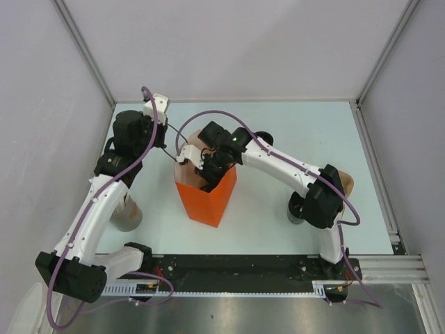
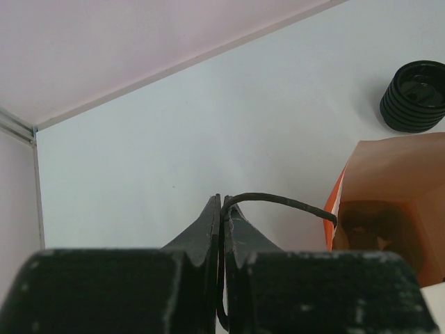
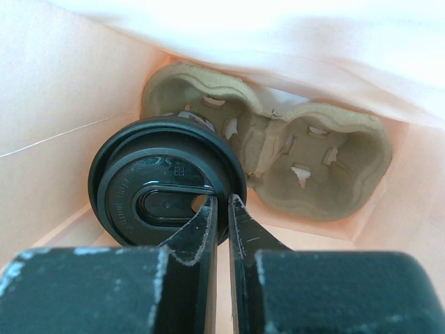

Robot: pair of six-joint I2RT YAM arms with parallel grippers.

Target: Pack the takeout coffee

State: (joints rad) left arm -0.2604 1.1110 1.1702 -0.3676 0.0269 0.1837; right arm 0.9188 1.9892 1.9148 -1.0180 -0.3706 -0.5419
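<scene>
Inside the orange bag: my right pincer, jaws drawn almost together, pinched the lid rim of the takeout coffee. The cup stood in one pocket of the pulp cup carrier at the bottom of the bag, while the pocket beside it was empty. My left pincer, fully closed, held the bag's black cord handle out to the side, which I judged was what kept the mouth open (the top view showed the bag upright between my two arms).

By my reckoning the packing was nearly done, as the coffee was already down in the bag and at the carrier. I could not tell from above whether the cup was pressed fully home in its pocket. What remained, I judged, was to let go of the lid, lift the right arm clear of the paper walls without tipping the cup, and release the handle.
</scene>
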